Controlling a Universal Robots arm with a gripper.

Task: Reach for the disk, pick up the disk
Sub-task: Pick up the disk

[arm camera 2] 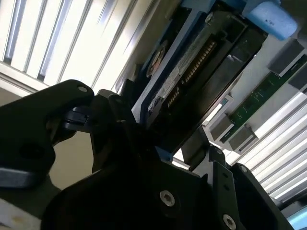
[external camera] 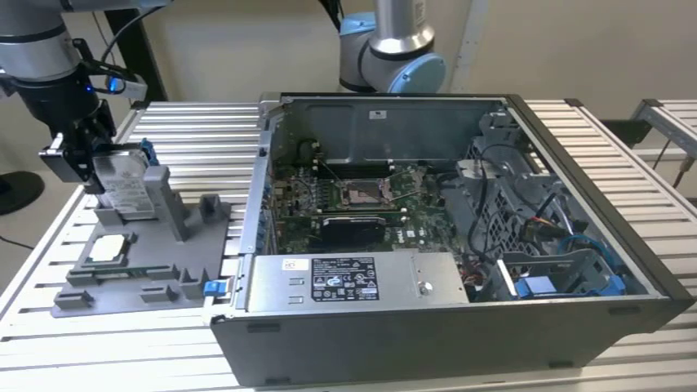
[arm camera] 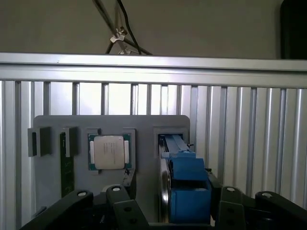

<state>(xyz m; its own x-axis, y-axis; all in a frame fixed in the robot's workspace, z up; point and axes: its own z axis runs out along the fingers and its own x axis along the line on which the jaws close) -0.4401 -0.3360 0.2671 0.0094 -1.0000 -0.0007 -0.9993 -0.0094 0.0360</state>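
So the disk (external camera: 123,192) is standing on edge in a slot of the grey holder (external camera: 163,269), over on the exterior view's left. The label side faces the camera and a bit of the blue bracket (external camera: 145,151) pokes out along the top edge. In the first wrist view you get it edge-on (arm camera: 184,191), mostly blue plastic.

The end effector (external camera: 100,171) is right down on the upper part of the disk. It's not clamped, just sitting around it.

Tight spot though. The holder has an upright grey post (external camera: 156,189) just beside the disk on the exterior view's right. A small square chip (external camera: 109,247) lies flat in its own pocket nearer the camera, apart from the disk. There's also a narrow green board (arm camera: 64,160) in another slot past the chip.

The holder sits on a slatted metal surface (external camera: 610,155). The opened computer case (external camera: 458,327) is next to it on the exterior view's right, and a little blue clip (external camera: 215,287) sits at the holder's corner by the case.
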